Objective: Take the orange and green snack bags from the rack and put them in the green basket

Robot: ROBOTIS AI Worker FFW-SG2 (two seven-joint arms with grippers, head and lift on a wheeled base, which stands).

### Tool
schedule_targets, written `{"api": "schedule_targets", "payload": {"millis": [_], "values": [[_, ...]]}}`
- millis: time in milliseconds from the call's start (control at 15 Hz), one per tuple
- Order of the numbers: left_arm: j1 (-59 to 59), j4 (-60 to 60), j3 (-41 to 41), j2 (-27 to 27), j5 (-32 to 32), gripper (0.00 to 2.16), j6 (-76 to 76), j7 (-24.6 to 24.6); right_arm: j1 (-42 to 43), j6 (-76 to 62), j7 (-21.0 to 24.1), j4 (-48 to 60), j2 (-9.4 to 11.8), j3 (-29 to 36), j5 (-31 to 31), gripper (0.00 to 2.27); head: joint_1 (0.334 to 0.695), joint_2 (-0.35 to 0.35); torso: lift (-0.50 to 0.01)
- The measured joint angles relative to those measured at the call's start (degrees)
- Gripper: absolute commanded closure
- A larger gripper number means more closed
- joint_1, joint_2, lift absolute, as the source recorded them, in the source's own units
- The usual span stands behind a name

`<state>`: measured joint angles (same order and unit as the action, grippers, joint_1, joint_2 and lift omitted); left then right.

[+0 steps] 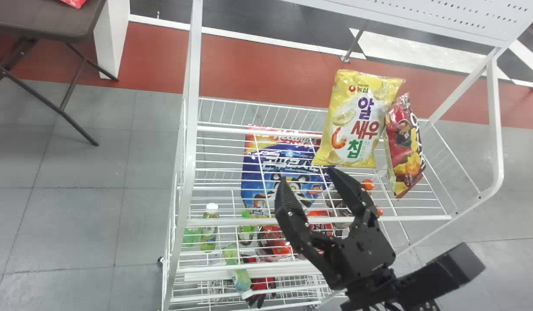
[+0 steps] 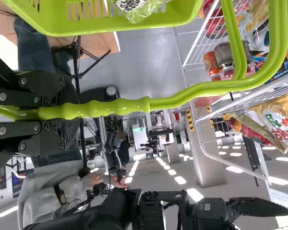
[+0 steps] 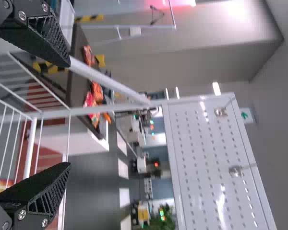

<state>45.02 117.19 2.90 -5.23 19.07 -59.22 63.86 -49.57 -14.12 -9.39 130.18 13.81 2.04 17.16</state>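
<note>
My right gripper [image 1: 308, 179] stands open over the rack's [image 1: 318, 221] front part, just in front of a yellow snack bag [image 1: 357, 121]. Beside that bag, to its right, leans a red and yellow bag [image 1: 404, 142]. Both also show in the left wrist view, the yellow bag [image 2: 279, 120] nearer the edge. In the right wrist view, nothing is between the parted fingers of my right gripper [image 3: 65, 115]. My left gripper [image 2: 69, 111] is shut on the handle of the green basket [image 2: 110, 29], in which a clear and greenish packet [image 2: 137, 9] lies.
Under the top wire shelf are a blue cereal bag [image 1: 283, 168], bottles [image 1: 209, 226] and red packs [image 1: 272, 242]. White posts [image 1: 190, 129] frame the rack, and a perforated white panel [image 3: 211, 158] rises at its back. A dark table [image 1: 46, 19] stands at the far left.
</note>
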Motion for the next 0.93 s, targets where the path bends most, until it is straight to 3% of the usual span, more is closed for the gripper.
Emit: {"api": "schedule_targets", "payload": {"millis": [133,533,933], "values": [[0.0,-0.4,-0.2,0.1,0.1,2.15,0.7,0.3,-0.7,-1.2,2.8,-0.6,-0.9,-0.5,-1.4,0.08,0.695,-0.350,0.000],[0.0,-1.1,-0.4,0.0,0.4,2.15,2.6,1.3,-1.9,9.7,3.7,3.7,-3.4,-1.4,-4.6,0.08,0.695,-0.350,0.000],[0.2,-1.2,-0.3,0.0,0.4,2.15,3.4,1.3,-2.7,9.3,3.8,4.5,-3.9,-0.8,-4.7,0.08,0.695,-0.350,0.000]]}}
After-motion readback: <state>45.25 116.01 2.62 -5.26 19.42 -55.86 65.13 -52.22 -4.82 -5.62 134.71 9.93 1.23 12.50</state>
